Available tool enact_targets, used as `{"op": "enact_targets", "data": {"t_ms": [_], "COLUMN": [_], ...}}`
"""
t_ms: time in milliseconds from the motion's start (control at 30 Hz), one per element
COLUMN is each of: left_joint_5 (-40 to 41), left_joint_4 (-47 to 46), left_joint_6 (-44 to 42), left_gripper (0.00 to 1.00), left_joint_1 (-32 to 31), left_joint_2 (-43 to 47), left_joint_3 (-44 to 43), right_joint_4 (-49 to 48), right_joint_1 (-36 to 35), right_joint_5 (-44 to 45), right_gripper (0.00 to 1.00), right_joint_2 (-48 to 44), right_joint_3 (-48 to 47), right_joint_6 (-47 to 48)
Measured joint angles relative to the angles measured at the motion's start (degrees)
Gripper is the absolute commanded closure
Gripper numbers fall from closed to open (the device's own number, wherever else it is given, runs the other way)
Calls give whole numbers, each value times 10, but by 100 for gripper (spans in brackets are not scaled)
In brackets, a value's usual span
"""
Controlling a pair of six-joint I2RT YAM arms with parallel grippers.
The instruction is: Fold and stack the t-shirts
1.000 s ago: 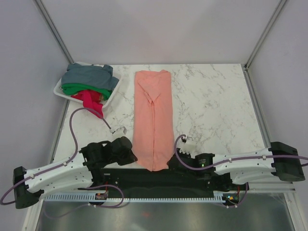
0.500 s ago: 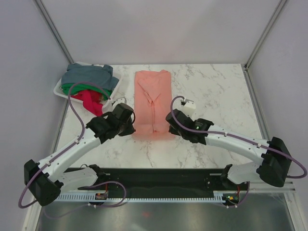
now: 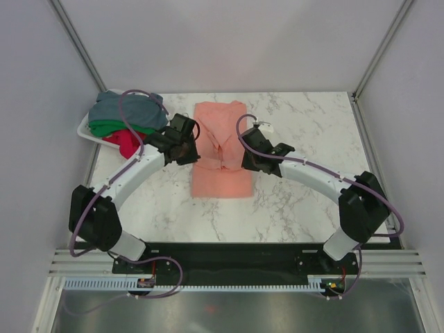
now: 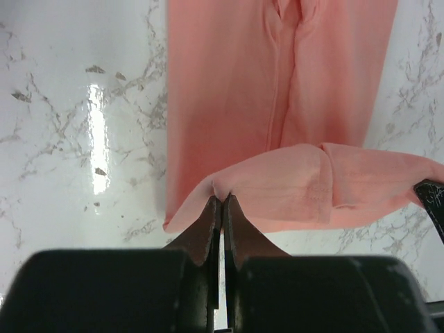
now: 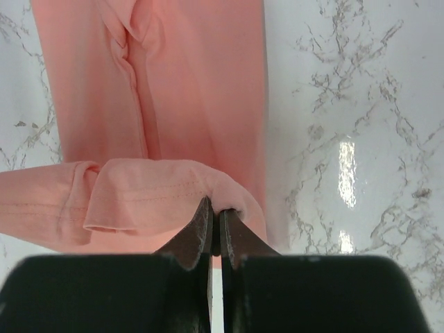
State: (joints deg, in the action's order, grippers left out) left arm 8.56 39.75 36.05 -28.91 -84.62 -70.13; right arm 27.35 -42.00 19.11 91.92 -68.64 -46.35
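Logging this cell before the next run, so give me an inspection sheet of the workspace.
Surface: marble-pattern table, glare patches, no spills seen.
Job's things: salmon-pink t-shirt lengthwise mid-table, near hem held up over its body; grey-blue shirt, green shirt, red shirt heaped in basket, far left.
Clutter: nothing seen.
Hands: left hand and right hand each shut on a hem corner.
Cables: purple cables loop above both arms.
Surroundings: grey walls, metal frame posts.
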Motion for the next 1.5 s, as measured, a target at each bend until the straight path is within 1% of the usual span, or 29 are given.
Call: {"op": "enact_targets", "data": {"t_ms": [133,400,500,533,567,600,633,667,700,733,767,800,833,867,967,1033,1100,1133,1167,1200,1267,1300,1367,1400,1500], "left_joint_5": [-19,-47,-57,-57,-58,-59,-62,-63,-66,-70,-73,-75,-79,-79,-81,-81,-83,-84,-87,-92,-112,-129,-166,-183,-224], "left_joint_4": [-9,-16,-20,-20,-22,-22,-17,-14,-6,2,10,19,37,47,78,80,83,74,71,66,37,9,-40,-68,-119], "left_joint_6": [-12,-27,-28,-28,-28,-29,-30,-31,-35,-40,-47,-51,-54,-59,-65,-68,-68,-68,-68,-68,-67,-65,-59,-54,-39], "left_gripper": [98,96,94,92,92,91,89,78,66,47,35,28,20,18,16,17,18,19,20,21,21,21,23,23,26], "left_joint_1": [32,67,75,78,80,82,86,90,96,104,112,122,132,141,162,167,162,156,150,143,128,120,107,104,101], "left_joint_2": [-41,-135,-182,-196,-207,-219,-233,-248,-264,-280,-294,-306,-319,-327,-329,-308,-269,-239,-206,-178,-104,-68,-10,11,30], "left_joint_3": [-21,-65,-89,-97,-102,-109,-120,-136,-156,-180,-206,-234,-268,-298,-383,-405,-393,-369,-337,-305,-210,-155,-45,4,97], "right_joint_4": [-13,-38,-43,-43,-44,-44,-42,-42,-42,-41,-36,-33,-28,-24,-25,-30,-37,-62,-71,-87,-131,-159,-222,-252,-303], "right_joint_1": [25,61,76,81,87,91,97,104,110,118,127,136,148,160,202,226,244,247,247,242,225,216,200,195,193], "right_joint_5": [-27,-69,-86,-92,-97,-102,-109,-117,-123,-132,-142,-150,-159,-166,-185,-193,-203,-213,-224,-241,-284,-311,-365,-390,-441], "right_gripper": [100,100,100,99,91,89,83,72,43,35,30,20,18,15,14,16,25,30,47,58,73,83,89,89,91], "right_joint_2": [34,106,145,159,174,185,199,212,226,237,249,259,267,270,260,230,177,137,104,64,0,-20,-34,-31,-1], "right_joint_3": [-19,-56,-74,-82,-90,-97,-108,-120,-134,-151,-171,-193,-217,-240,-287,-284,-243,-200,-163,-115,-22,19,97,133,203], "right_joint_6": [20,51,63,66,70,73,76,80,83,86,95,102,107,112,123,130,132,131,130,127,109,94,72,59,29]}}
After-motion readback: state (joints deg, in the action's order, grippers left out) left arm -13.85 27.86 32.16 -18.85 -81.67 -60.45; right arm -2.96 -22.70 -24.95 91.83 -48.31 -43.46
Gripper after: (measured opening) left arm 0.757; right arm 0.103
